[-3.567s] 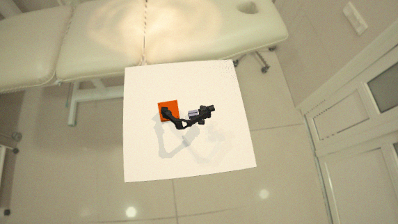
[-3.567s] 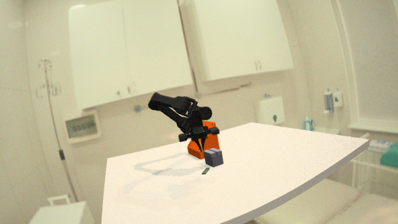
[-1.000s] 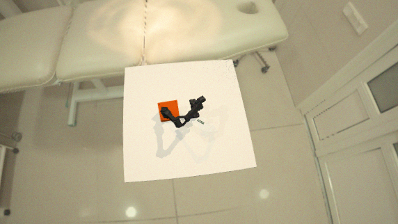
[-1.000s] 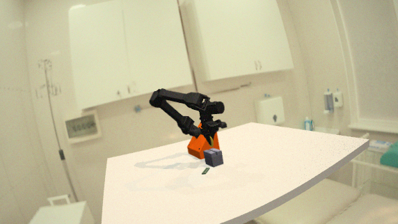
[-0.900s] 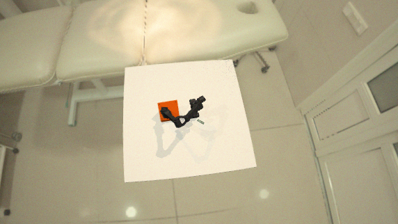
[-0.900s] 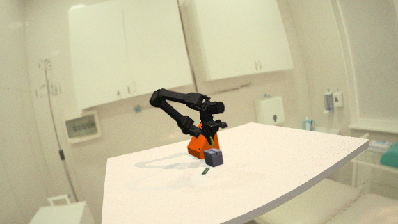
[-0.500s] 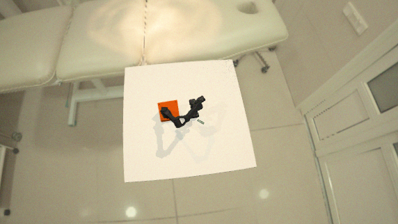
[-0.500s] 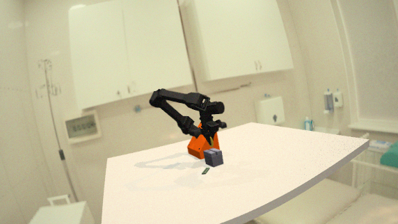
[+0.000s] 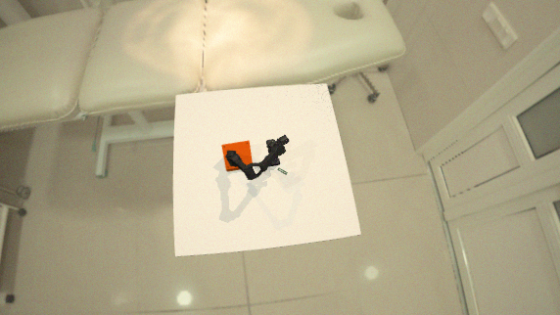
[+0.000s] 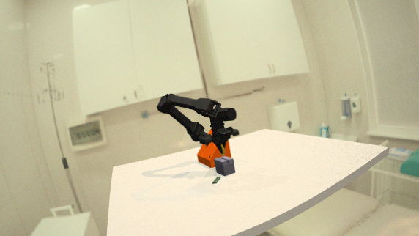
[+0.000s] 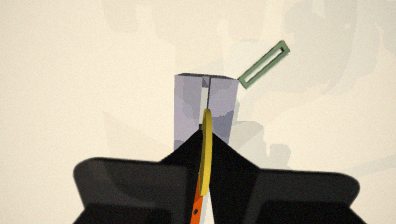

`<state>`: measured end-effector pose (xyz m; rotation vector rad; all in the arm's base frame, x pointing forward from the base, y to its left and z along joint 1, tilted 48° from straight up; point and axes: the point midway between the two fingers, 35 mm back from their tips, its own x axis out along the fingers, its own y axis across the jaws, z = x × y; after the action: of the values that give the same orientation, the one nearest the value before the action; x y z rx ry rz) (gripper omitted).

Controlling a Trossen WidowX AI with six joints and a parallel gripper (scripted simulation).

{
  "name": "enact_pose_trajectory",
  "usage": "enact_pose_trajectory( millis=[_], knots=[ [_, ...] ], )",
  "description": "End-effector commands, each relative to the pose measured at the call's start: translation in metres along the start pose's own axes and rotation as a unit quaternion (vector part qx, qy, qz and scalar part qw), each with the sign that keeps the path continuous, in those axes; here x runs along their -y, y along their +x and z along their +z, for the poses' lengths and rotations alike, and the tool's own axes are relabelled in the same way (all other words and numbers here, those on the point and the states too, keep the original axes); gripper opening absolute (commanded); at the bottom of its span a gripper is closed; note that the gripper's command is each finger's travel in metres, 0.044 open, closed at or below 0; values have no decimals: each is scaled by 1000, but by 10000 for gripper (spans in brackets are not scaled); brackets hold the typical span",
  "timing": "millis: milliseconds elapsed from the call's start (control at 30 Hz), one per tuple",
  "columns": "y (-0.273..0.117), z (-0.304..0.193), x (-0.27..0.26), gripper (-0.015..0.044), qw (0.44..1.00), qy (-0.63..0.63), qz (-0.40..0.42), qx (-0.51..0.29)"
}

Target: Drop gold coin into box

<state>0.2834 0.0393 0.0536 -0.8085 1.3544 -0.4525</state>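
Observation:
The gold coin (image 10: 223, 149) (image 11: 207, 150) stands on edge in my gripper (image 11: 203, 135), which is shut on it with the fingertips close together. The grey box (image 10: 225, 166) (image 11: 187, 105) is below the coin; its lid slot shows in the wrist view as a narrow line running nearly the same way as the coin. The coin looks to be above the box, and its near part covers some of the slot. The arm hides the box in the top view. The dark-green holder (image 9: 282, 171) (image 10: 216, 179) (image 11: 285, 47) is empty and lies beside the box.
The orange base (image 9: 242, 147) (image 10: 209, 155) of the arm stands behind the box in the exterior view, and a bit of it shows at the bottom of the wrist view. The white table top (image 9: 206, 117) (image 10: 293, 165) carries everything. Arm shadows fall across it.

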Motion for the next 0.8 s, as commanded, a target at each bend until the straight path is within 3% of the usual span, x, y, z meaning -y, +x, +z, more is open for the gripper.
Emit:
enact_pose_trajectory(
  millis=[0,767],
  knots=[
    [3,-1,0,0,1000,-4,-2,0],
    [14,-2,0,0,1000,-5,-2,0]
  ],
)
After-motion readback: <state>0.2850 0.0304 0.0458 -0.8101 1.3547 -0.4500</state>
